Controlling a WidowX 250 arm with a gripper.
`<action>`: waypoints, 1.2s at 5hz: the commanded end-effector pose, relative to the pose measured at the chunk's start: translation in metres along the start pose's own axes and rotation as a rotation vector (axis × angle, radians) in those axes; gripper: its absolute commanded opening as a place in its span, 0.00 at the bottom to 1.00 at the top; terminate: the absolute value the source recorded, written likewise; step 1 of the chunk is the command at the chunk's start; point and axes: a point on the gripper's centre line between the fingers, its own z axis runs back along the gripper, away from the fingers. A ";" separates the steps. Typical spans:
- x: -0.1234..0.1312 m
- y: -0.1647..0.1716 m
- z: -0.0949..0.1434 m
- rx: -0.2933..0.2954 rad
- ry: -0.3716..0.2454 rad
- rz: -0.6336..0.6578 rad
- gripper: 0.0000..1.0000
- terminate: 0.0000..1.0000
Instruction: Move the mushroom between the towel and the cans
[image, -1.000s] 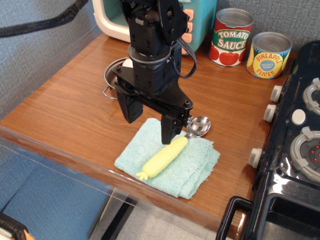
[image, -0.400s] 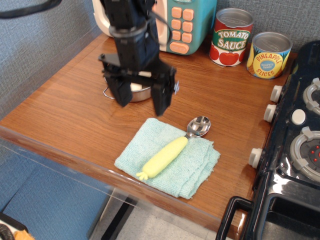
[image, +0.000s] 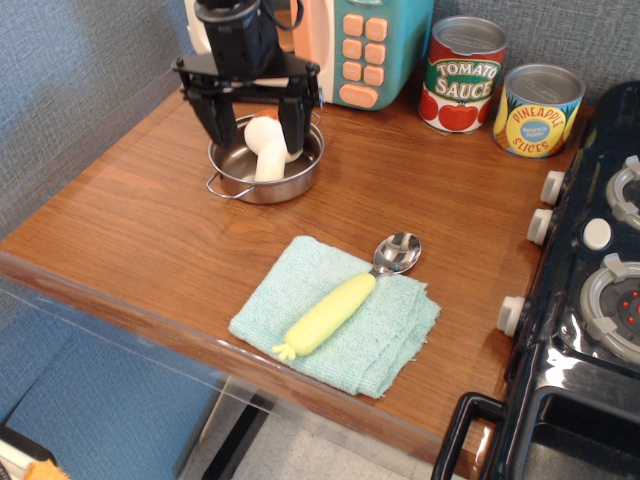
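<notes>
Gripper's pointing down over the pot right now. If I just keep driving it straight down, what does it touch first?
Most likely the mushroom: it lies inside the steel pot, between the open fingers of the gripper. Depth is unclear from this single view, so a fingertip might catch the pot's rim or floor first.

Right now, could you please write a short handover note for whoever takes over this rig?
Pincer: open, empty, poised over the steel pot, fingers straddling the mushroom.
Mushroom: lying in the pot at the table's back left, not gripped.
Towel: at the front edge, with the yellow-handled spoon lying on it.
Cans: back right.
Done: approach only.
Left: close on the mushroom, lift, and set it on the bare wood between towel and cans.
</notes>
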 end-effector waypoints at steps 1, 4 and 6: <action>0.055 0.020 0.005 0.053 -0.155 0.099 1.00 0.00; 0.059 0.018 -0.045 0.116 -0.042 0.110 1.00 0.00; 0.061 0.014 -0.031 0.120 -0.063 0.112 0.00 0.00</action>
